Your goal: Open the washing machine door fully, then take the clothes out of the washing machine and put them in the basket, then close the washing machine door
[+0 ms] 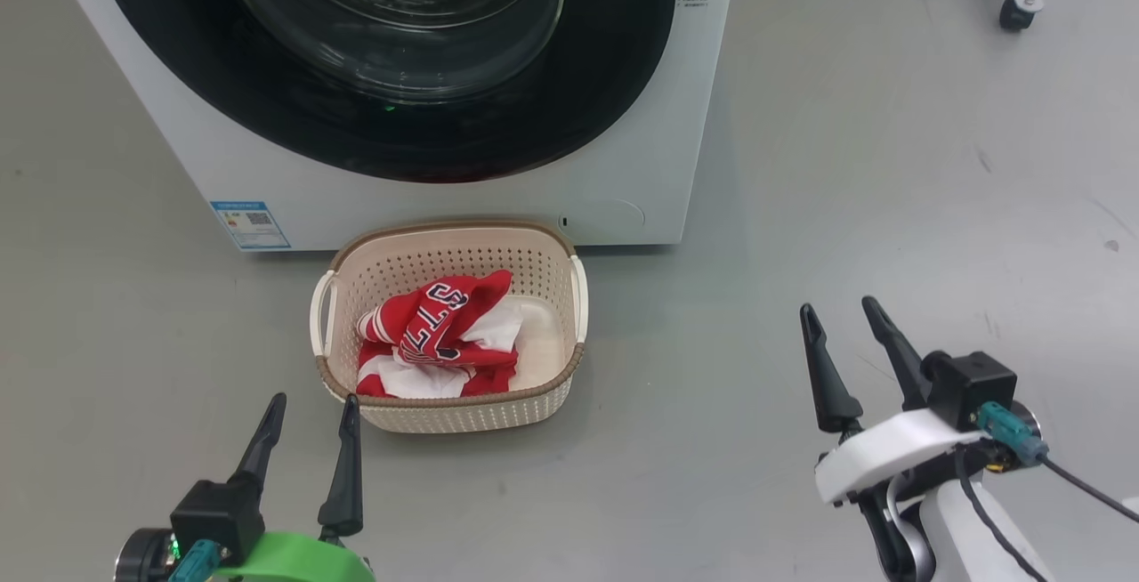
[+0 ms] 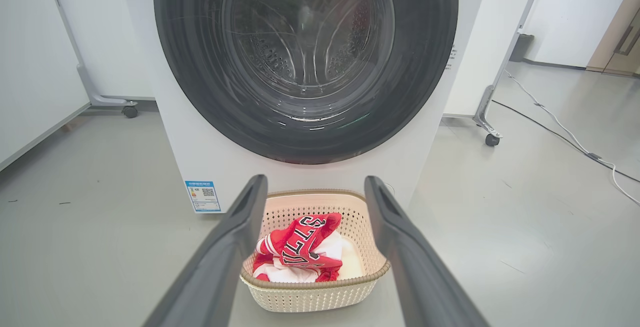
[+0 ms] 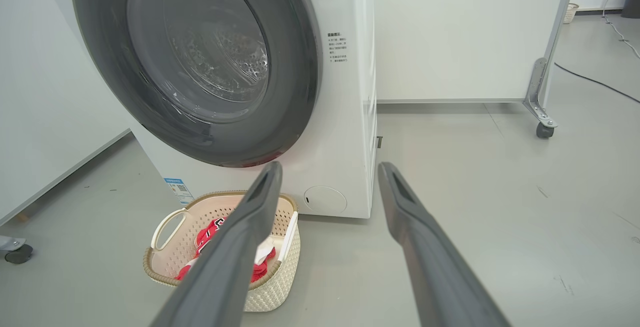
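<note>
The white washing machine [image 1: 623,146] stands ahead with its black-rimmed round door [image 1: 391,48] shut flat against the front; through the glass the steel drum [image 2: 307,42] shows. On the floor just before it sits the cream basket [image 1: 449,239], holding the red clothes [image 1: 440,333] with white cloth. My left gripper [image 1: 313,406] is open and empty, just short of the basket's near left corner. My right gripper [image 1: 841,310] is open and empty over bare floor, well right of the basket. The basket [image 2: 310,294] and clothes [image 2: 300,247] lie between the left fingers in the left wrist view.
Grey floor [image 1: 890,164] spreads to the right of the machine. A white panel on a castor [image 3: 544,129] stands behind and right, another castor [image 2: 130,112] on the left. A cable [image 2: 565,137] runs across the floor at right.
</note>
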You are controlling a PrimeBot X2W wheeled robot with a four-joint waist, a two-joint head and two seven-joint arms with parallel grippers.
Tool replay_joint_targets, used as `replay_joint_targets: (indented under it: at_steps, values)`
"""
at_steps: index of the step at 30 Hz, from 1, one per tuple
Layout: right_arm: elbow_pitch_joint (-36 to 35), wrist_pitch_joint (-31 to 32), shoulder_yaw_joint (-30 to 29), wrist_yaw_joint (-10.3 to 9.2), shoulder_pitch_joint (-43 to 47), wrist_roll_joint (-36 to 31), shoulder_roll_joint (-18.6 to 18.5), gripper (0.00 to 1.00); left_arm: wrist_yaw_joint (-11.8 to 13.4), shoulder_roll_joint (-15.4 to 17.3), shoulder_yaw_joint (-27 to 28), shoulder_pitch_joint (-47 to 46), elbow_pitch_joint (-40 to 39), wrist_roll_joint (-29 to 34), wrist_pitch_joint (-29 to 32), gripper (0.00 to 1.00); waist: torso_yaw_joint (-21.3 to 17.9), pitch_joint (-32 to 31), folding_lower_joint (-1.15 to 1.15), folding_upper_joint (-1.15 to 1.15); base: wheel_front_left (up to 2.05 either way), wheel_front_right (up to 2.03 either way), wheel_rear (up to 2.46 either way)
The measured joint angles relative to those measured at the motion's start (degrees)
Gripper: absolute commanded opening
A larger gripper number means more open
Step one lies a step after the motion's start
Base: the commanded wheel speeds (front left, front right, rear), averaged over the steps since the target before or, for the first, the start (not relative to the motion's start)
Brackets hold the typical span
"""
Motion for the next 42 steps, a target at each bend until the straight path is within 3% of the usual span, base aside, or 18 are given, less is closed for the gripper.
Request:
replay_joint_targets:
  at_steps: [14,42]
  values:
    - [-3.42,0.01,-0.31,-1.97,7.38,-0.01,0.18,1.0,0.42,0.32,-0.02,3.22,-1.48,-0.02,1.24,1.0,-1.86,-2.6,0.0,0.0,0.0,0.0,0.0]
    - [-8.69,0.0,-0.33,-2.98,12.17,-0.05,0.34,1.0,0.71,0.46,-0.62,5.09,-3.79,-0.1,3.58,1.0,-2.09,-4.41,0.0,0.0,0.0,0.0,0.0]
